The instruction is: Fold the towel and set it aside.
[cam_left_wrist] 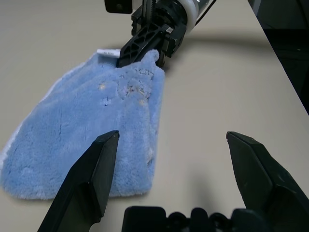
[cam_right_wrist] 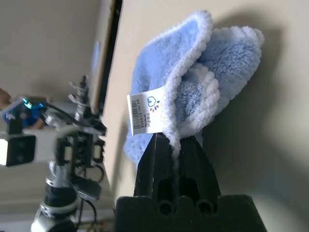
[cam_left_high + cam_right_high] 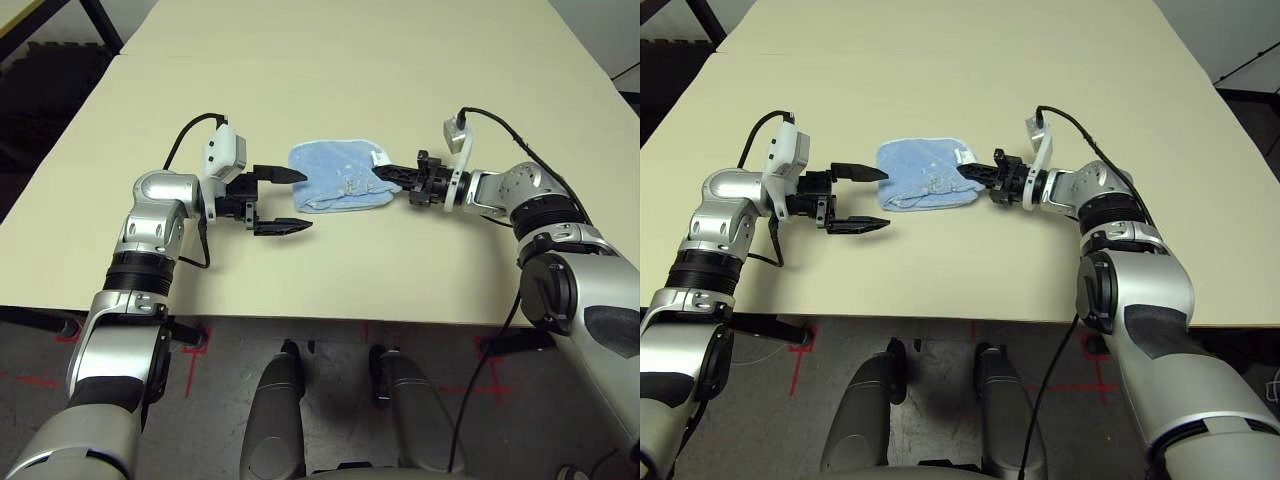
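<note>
While the beige desk carries the folded towel between my arms, my right pincer pinches its edge; my left pincer gapes beside it. White tag: lettering unreadable.

One towel lies on one desk. It carries one white tag. Two grippers are at the desk: the left gripper, its two black jaws spread wide apart, and the right gripper, its two jaws pinched together on the towel's edge. Each gripper sits at the end of one silver forearm, two in all, and each wrist bears one white camera housing with one black cable running from it.
</note>
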